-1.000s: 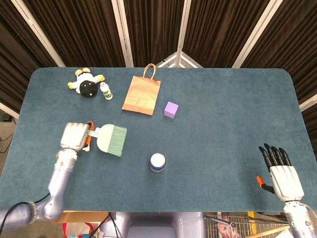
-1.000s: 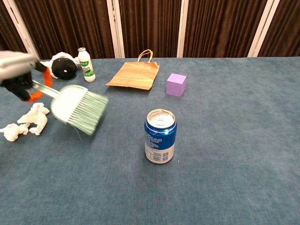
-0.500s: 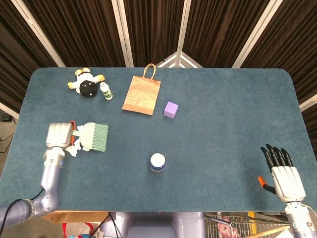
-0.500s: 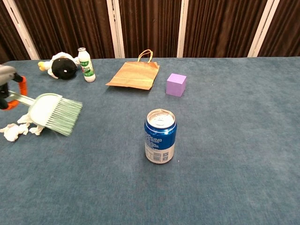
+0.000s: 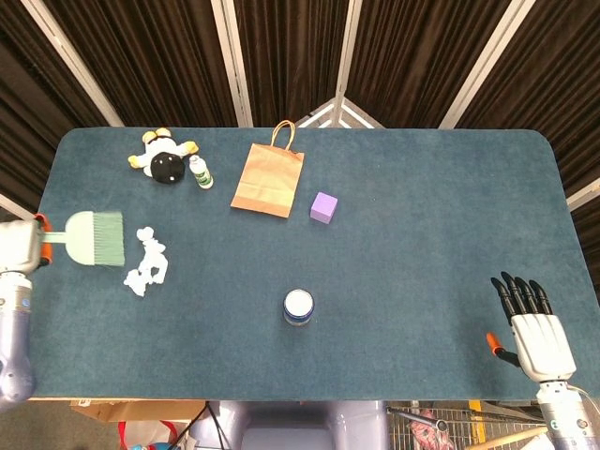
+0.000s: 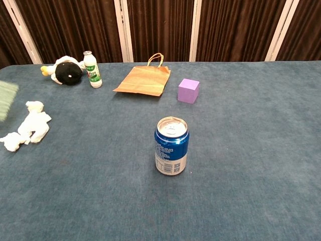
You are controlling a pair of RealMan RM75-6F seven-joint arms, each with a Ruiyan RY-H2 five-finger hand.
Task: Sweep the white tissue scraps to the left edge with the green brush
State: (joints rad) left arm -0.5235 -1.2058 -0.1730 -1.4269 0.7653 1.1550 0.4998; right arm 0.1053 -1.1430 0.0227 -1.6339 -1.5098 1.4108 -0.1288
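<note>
Right hand: the white-backed robot hand with black fingers (image 5: 532,323) sits at the near right corner of the dark teal felt-covered table (image 5: 422,272), palm down, fingers straight and slightly spread, holding nothing.
Drink can: a blue-and-white aluminium can (image 6: 171,145) stands upright near the table's middle, closest to the chest camera.
Tissue scraps: the crumpled white tissue scraps (image 5: 147,262) lie in a loose cluster on the left part of the table, short of the left edge; the chest view shows them as several lumps (image 6: 31,126).
Green brush: the pale green plastic hand brush (image 5: 92,237) is held level above the table, just left of the scraps, bristles pointing right toward them, with a small gap between.
Left hand: the silver-grey robot hand (image 5: 19,247) at the left table edge holds the brush handle; how its fingers wrap I cannot tell.
Purple block: a small lilac cube (image 5: 323,207) rests beyond the can.
Paper bag: a flat brown paper bag with loop handles (image 5: 269,177) lies just left of the cube.
Small bottle: a white bottle with a green label (image 6: 92,70) stands upright, far left.
Plush toy: a black, white and yellow soft toy (image 5: 166,160) lies beside the bottle.
</note>
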